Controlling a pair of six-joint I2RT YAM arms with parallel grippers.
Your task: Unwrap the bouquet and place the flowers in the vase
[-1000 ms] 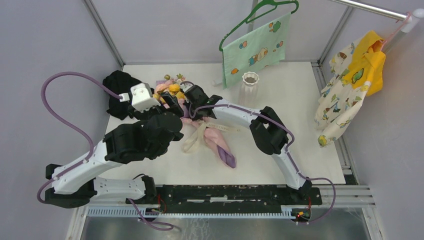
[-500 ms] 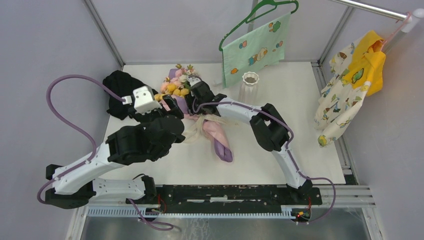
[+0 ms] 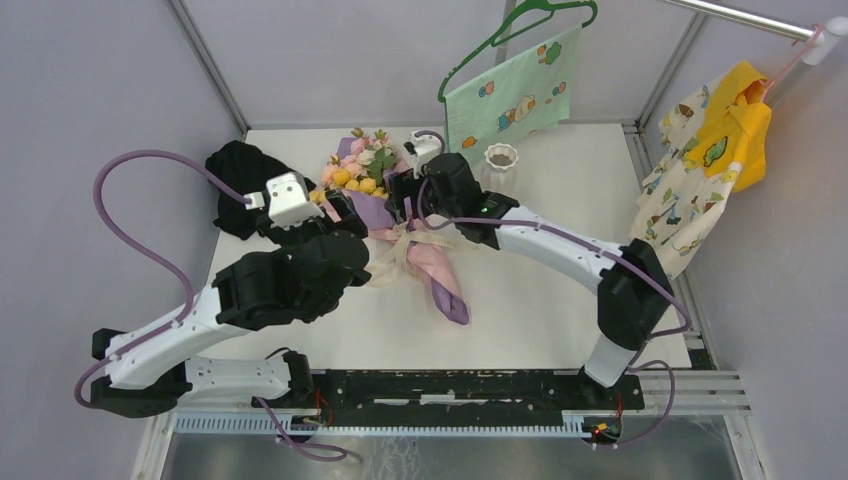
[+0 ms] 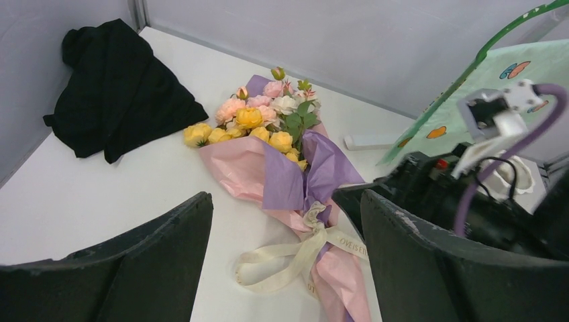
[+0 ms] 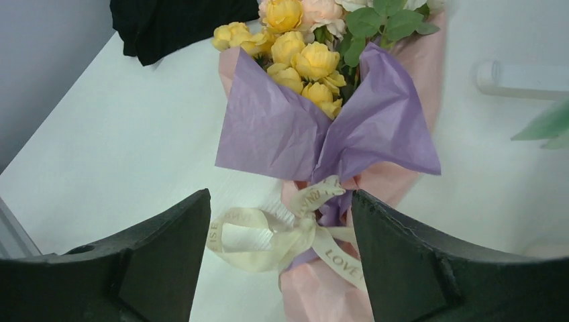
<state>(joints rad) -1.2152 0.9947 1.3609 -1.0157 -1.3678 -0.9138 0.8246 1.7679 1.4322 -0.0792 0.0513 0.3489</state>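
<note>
Wrapped bouquet lies on table; vase stands upright nearby.

A white table stands inside pale grey walls with metal frame posts at the corners. A black cloth lies crumpled in a heap at the table's far left corner. Above the far edge, right of centre, a green hanger carries a mint-green cloth printed with small orange and blue cartoon shapes. A short white bar lies flat on the table by that cloth's lower edge. On the right, past the table's edge, a metal rail holds a yellow garment layered over a cream patterned garment.
</note>
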